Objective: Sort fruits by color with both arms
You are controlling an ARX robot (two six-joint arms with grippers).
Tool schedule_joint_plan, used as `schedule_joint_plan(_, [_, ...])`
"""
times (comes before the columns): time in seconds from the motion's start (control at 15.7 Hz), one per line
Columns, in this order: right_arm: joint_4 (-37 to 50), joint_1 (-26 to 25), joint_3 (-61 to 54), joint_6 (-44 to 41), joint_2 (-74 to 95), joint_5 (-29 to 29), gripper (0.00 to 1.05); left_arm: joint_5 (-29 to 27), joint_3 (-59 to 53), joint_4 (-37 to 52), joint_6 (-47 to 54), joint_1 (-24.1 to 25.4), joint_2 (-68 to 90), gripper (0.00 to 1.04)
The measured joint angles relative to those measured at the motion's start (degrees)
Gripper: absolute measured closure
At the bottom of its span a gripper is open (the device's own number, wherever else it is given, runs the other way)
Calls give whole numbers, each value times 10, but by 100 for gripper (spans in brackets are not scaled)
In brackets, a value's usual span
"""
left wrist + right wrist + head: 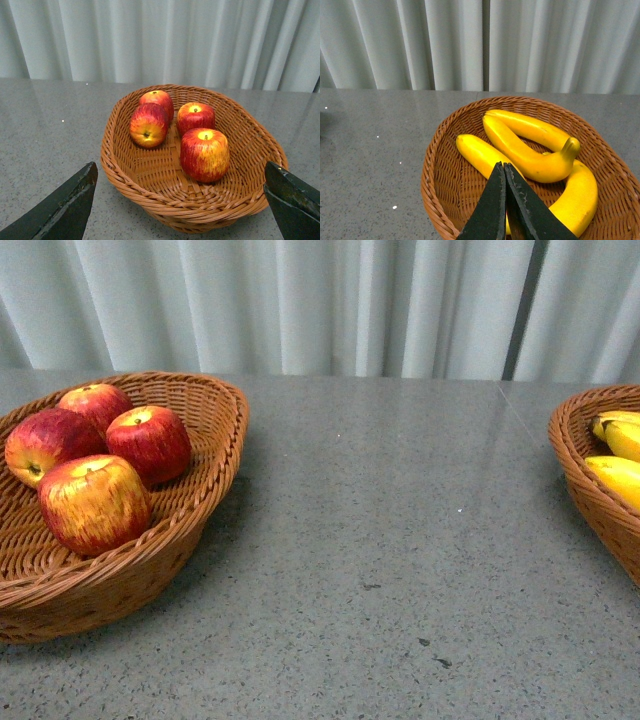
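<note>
1. Black fingers [60, 210] of the left tool [180, 210] stand wide apart, holding nothing, above the near rim of the left basket [215, 455].
2. Four apples [204, 154] sit grouped inside that basket, so red looks sorted.
3. Right tool [505, 200] has its tips pressed together, empty, over the right basket [432, 170].
4. Four bananas [527, 150] lie there, yellow kept apart.
5. Grey worktop [400, 540] between the baskets carries no fruit; the task seems finished.
</note>
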Motion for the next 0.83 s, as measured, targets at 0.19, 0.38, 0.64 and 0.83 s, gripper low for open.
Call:
schedule_joint_plan(0.19, [-57, 0, -31, 0, -87, 0, 103, 0, 0, 0, 0, 0, 0, 7])
schedule_joint_plan(0.38, [-129, 0, -32, 0, -155, 0, 103, -1, 0, 0, 0, 0, 0, 7])
schedule_joint_plan(0.64, [-123, 0, -32, 0, -160, 0, 103, 0, 0, 0, 0, 0, 0, 7])
schedule_joint_plan(0.83, [-127, 0, -32, 0, -159, 0, 103, 0, 0, 0, 0, 0, 0, 7])
